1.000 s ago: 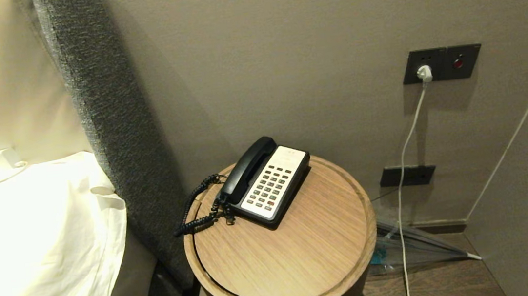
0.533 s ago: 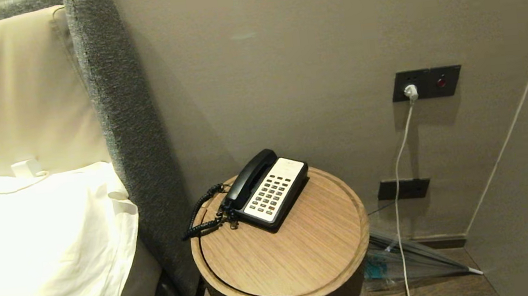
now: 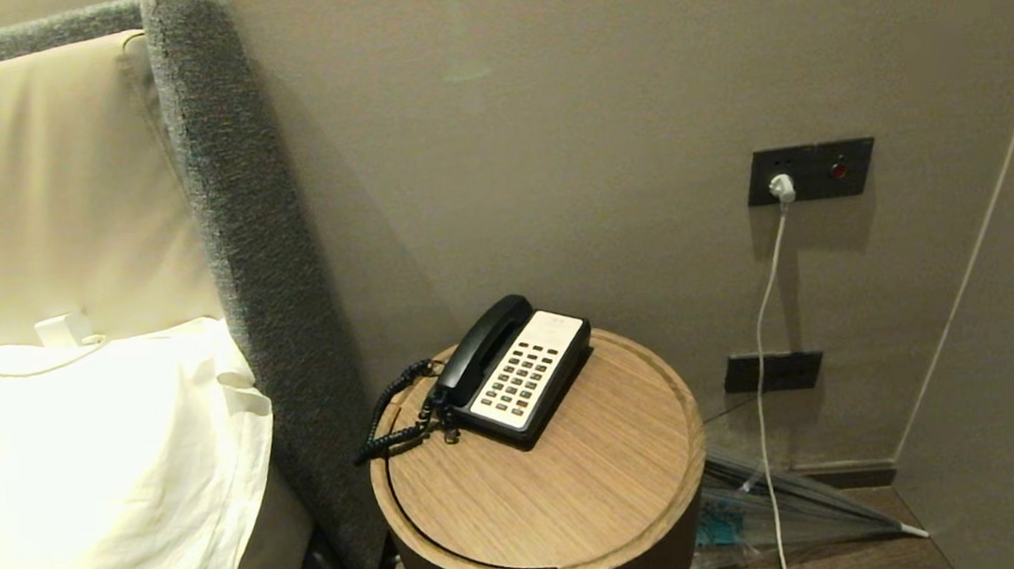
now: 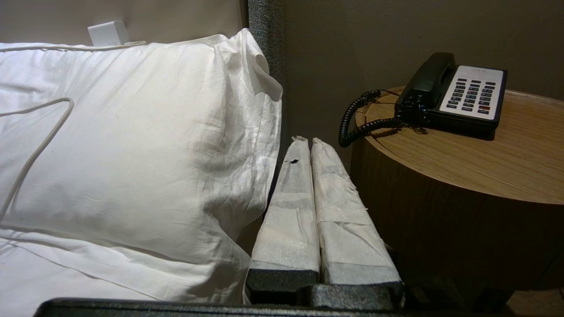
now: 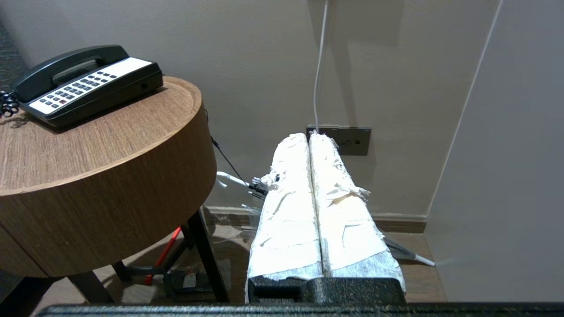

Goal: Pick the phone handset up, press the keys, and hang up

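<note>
Right now the phone handset (image 3: 482, 347) lies seated in its cradle along the left side of the phone base (image 3: 531, 380), its coiled cord (image 3: 387, 421) looping off the near-left edge of the round wooden desk (image 3: 585, 493); the phone sits toward the back of the desk, close to the wall and the grey headboard (image 3: 262, 282); a white pillow (image 3: 85, 480) lies on the bed to the left. Neither arm shows in the head view; the left gripper (image 4: 306, 143) hangs low between pillow and desk, jaws pressed together and empty; the right gripper (image 5: 309, 138) hangs low beside the desk's right side, jaws likewise together, holding nothing.

Likely trouble: the handset is glossy and curved, so padded jaws could slip; a lift could drag the light base by the taut cord; the cord could snag the desk rim.

Key labels are too small to read; the cradle hook under the handset is hidden; the desk's lower body is cut off.
</note>
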You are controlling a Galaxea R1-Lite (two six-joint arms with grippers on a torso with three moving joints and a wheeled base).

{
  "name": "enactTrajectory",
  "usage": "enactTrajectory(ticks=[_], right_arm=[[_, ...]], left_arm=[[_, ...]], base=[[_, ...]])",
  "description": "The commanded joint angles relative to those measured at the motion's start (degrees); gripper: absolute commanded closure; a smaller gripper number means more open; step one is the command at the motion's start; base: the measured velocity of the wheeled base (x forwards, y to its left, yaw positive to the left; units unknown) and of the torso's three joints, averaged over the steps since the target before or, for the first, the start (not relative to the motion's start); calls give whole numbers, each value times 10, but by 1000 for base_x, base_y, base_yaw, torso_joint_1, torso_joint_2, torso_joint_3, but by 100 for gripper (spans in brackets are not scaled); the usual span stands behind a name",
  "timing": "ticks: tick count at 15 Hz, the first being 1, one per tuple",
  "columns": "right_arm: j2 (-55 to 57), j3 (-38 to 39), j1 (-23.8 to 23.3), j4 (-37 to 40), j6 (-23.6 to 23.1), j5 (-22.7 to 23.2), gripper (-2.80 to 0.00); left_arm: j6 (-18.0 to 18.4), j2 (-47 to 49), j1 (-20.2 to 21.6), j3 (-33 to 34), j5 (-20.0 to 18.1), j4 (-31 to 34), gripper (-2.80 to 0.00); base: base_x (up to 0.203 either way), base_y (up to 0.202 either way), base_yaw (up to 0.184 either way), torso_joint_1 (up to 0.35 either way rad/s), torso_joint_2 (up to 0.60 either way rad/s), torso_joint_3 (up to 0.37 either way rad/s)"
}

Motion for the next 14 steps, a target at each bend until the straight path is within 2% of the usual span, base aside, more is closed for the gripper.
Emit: enactTrajectory(ticks=[1,14], right_arm=[[0,11,0,0,-1,0,0],[0,11,0,0,0,0,0]], left_arm=[[0,1,0,20,0,-1,0],[0,1,0,20,0,-1,0]], base=[[0,0,0,0,0,0],[0,0,0,0,0,0]])
